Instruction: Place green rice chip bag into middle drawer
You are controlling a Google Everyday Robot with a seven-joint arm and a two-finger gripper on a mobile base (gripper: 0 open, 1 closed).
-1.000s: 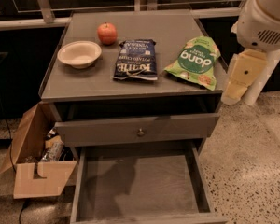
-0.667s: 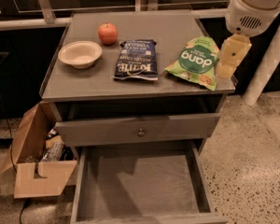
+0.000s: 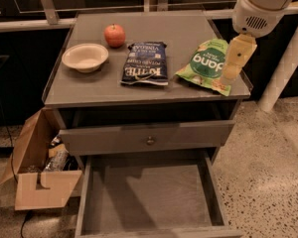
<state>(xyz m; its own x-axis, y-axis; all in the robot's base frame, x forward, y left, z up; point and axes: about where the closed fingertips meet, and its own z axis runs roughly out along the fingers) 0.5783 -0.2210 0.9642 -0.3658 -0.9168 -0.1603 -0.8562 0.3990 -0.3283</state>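
Note:
The green rice chip bag (image 3: 206, 64) lies flat on the right side of the grey cabinet top (image 3: 99, 90), with its white "dang" lettering facing up. My gripper (image 3: 234, 66) hangs from the white arm (image 3: 260, 6) at the bag's right edge, well above the cabinet's right rim. It holds nothing that I can see. The middle drawer (image 3: 148, 198) is pulled out below, a wide shallow grey tray with nothing on its floor.
A dark blue Kettle chip bag (image 3: 145, 63), a red apple (image 3: 114, 35) and a white bowl (image 3: 85, 57) sit on the cabinet top. A drawer front with a round knob (image 3: 150, 140) is above the open drawer. An open cardboard box (image 3: 39, 175) stands on the floor at left. A white post (image 3: 283, 68) stands at right.
My gripper has moved left and in over the cabinet's right edge, well above the green bag's right side. The bag and other objects have not moved.

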